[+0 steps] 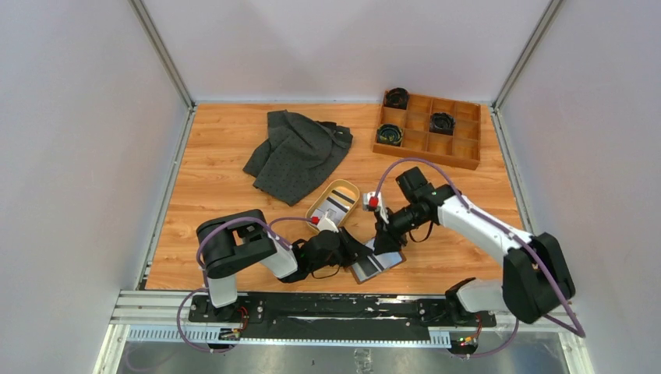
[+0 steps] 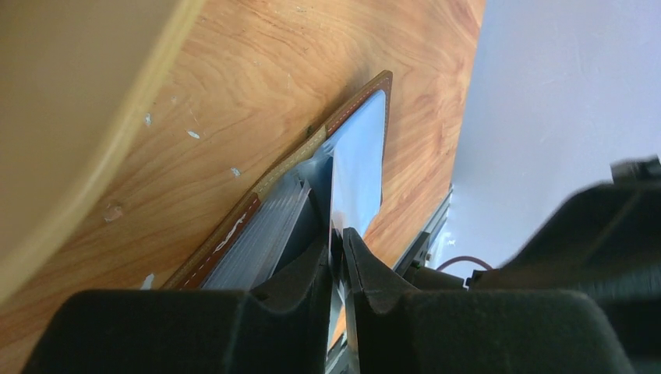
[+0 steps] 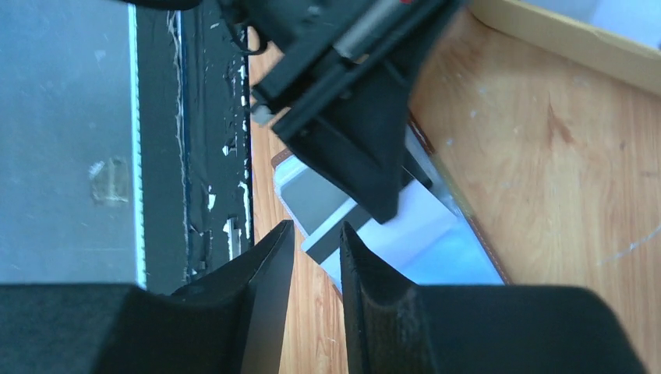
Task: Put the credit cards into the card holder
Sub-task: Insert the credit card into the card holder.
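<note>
The left gripper (image 2: 337, 240) is clamped on a thin, glossy grey-white plastic card (image 2: 357, 164). The card is held edge-on between the gripper's black fingers (image 2: 300, 273), and its free end points away from the tips. To the left of this gripper runs the curved wall of the tan oval tray (image 2: 70, 93), apart from the fingers. In the overhead view a black-and-white striped card (image 1: 336, 204) lies inside the tray.

Just beyond the left fingertips the small brown leather card holder (image 2: 227, 234) lies open and flat on the wood-grain table (image 2: 257, 70), its stitched rim on the tray side. The far end of the pinched card reaches over the holder's pale inside. Whether it has entered a pocket cannot be told. The holder's layered clear plastic sleeves lie just left of the fingers.

The right gripper (image 3: 316, 227) faces the holder from the opposite side. Its jaws are parted by a narrow gap, with nothing between them. The holder's near corner and the left gripper's black finger lie just ahead of its tips.

Well beyond both grippers a crumpled dark grey dotted cloth (image 1: 296, 152) lies on the table. Further right stands a wooden compartment box (image 1: 427, 160) holding black coiled items (image 1: 442, 122).
</note>
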Robot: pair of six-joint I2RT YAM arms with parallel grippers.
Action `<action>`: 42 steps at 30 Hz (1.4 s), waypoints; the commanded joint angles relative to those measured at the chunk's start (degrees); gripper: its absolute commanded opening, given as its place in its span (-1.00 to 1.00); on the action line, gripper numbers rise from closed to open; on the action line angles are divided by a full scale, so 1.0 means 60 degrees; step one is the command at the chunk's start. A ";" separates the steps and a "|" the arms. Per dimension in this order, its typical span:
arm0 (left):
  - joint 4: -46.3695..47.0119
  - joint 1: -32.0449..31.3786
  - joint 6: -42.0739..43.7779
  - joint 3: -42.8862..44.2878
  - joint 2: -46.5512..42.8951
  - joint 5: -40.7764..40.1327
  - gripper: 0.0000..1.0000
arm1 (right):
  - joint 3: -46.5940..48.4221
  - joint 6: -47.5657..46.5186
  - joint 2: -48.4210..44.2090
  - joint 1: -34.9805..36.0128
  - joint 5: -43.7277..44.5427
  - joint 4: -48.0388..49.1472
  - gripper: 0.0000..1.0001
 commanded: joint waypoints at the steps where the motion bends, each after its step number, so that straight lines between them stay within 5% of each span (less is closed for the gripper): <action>1: -0.1298 0.0060 0.0418 -0.0136 0.0453 0.0114 -0.65 | -0.0686 -0.1111 -0.1154 0.1145 0.0855 0.0375 -0.36; 9: -0.1256 0.0082 0.0422 -0.0136 0.0513 0.0189 -0.61 | -0.1671 -0.2377 -0.1563 0.2686 0.2222 0.1599 -0.77; 22: -0.1185 0.0091 0.0389 -0.0162 0.0585 0.0239 -0.59 | -0.1932 -0.2201 -0.0847 0.3830 0.3851 0.2854 -0.79; 42: -0.0550 0.0291 0.0370 -0.0691 0.0388 0.0432 -0.45 | -0.1736 -0.1767 -0.0619 0.3687 0.5201 0.2478 -0.86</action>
